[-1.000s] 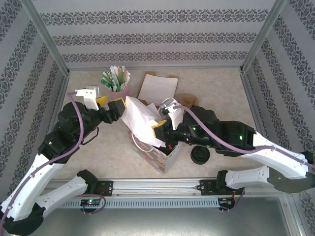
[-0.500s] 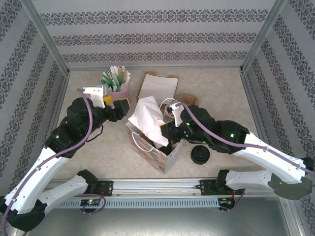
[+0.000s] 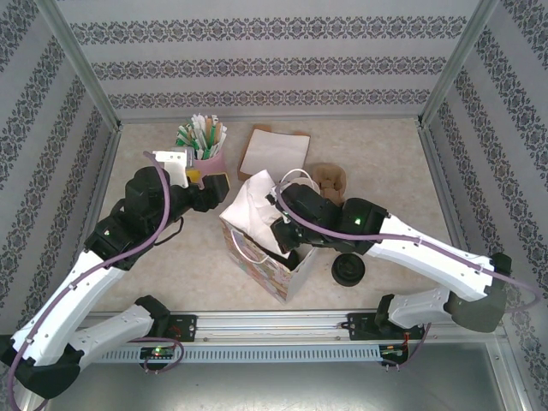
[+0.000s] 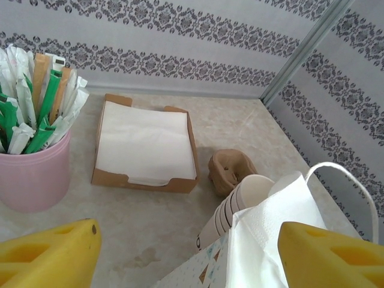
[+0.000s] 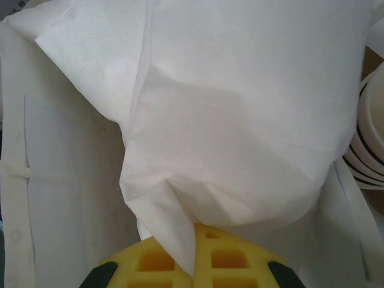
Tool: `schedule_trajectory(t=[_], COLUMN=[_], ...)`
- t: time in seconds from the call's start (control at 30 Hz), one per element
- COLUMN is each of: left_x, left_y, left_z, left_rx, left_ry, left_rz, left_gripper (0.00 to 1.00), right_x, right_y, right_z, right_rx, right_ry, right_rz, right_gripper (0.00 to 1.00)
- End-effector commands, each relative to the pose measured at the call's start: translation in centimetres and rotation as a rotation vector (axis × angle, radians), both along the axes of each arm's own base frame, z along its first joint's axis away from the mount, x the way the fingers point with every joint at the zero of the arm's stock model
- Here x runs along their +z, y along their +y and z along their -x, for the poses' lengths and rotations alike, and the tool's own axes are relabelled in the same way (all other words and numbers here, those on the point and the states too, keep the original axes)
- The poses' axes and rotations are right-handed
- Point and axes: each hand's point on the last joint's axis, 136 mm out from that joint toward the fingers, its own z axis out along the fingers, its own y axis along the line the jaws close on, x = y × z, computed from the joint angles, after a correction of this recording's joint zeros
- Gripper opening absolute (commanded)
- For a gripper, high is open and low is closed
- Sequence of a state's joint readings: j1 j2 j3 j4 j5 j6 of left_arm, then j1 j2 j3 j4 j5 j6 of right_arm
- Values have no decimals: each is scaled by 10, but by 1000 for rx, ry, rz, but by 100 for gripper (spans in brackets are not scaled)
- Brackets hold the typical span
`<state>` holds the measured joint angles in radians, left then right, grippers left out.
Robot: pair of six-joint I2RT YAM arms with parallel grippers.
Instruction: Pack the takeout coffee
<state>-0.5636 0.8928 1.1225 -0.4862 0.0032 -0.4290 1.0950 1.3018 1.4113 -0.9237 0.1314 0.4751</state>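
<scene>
Pinches the napkin (image 5: 210,90) in the right gripper (image 5: 193,234), fingers pressed together on its fold, tipped steeper over the bag (image 3: 270,274) than a second ago, with the napkin drawn in from its wide spread. Keeps the left gripper (image 4: 192,258) spread, bag and napkin just ahead by its right finger, pink cup (image 4: 30,174) ahead-left. Cannot tell where the coffee lies
</scene>
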Motion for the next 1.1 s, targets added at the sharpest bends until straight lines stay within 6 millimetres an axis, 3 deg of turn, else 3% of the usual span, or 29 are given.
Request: schedule_trajectory(t=[0.0, 0.27, 0.4, 0.47, 0.57, 0.7, 0.9, 1.07], left_x=[-8, -23, -28, -29, -31, -30, -29, -28], left_y=[-2, -3, -2, -2, -3, -2, -2, -2], left_z=[3, 1, 2, 2, 3, 5, 6, 6], left_rx=[-14, -9, -7, -10, -14, -15, -18, -18], left_ry=[24, 58, 67, 69, 74, 72, 71, 71], left_rz=[-29, -39, -43, -43, -43, -40, -35, -32], left_gripper=[77, 71, 71, 71, 71, 71, 71, 70], right_x=[-2, -21, -22, -16, -2, 18, 47, 75], right_y=[-2, 13, 14, 16, 17, 15, 14, 10], right_z=[-5, 2, -2, -4, -7, -6, -3, -13], right_rx=[16, 108, 101, 95, 86, 75, 72, 25], right_ry=[-21, 13, 4, -10, -36, -67, -94, -176], right_rz=[67, 145, 165, 137, 85, 19, -75, -133], right_gripper=[0, 0, 1, 8, 32, 48, 57, 62])
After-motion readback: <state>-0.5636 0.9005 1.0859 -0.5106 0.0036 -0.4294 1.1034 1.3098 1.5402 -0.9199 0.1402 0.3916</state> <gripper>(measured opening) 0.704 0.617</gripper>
